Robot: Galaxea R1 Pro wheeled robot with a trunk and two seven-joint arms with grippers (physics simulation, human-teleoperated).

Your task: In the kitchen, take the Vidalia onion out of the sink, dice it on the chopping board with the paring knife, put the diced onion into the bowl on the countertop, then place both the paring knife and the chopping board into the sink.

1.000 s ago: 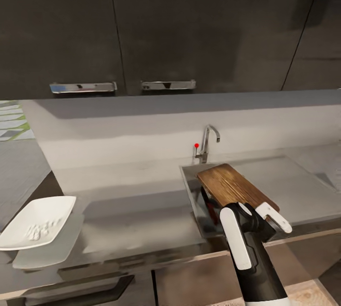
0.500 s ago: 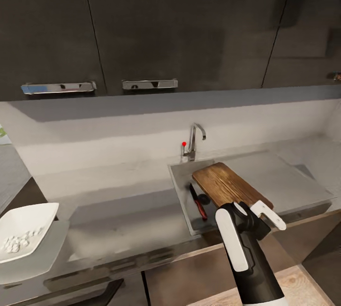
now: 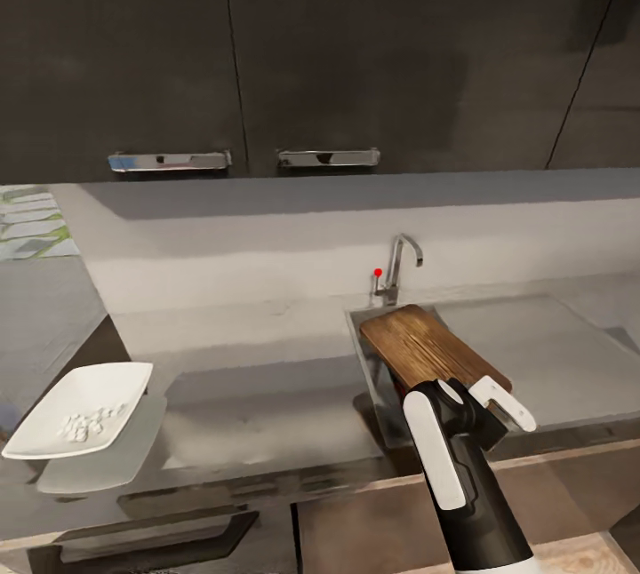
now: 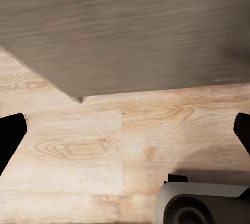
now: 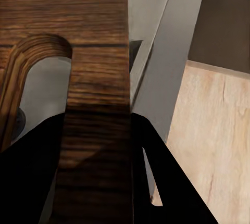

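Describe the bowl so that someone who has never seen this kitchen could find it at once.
Start at the sink under the chrome tap, then follow the grey countertop to its far left end. There sits the bowl: the only white dish, shallow, squarish, holding pale diced bits.

**Left wrist: floor and cabinet front**

Looking down past two dark fingertips (image 4: 11, 133), set wide apart at opposite edges of the frame. Between them, pale wood floor (image 4: 94, 146). Beyond, a grey-brown wood-grain cabinet front (image 4: 125, 26). Nearby, part of a rounded white-grey robot body (image 4: 200, 206).
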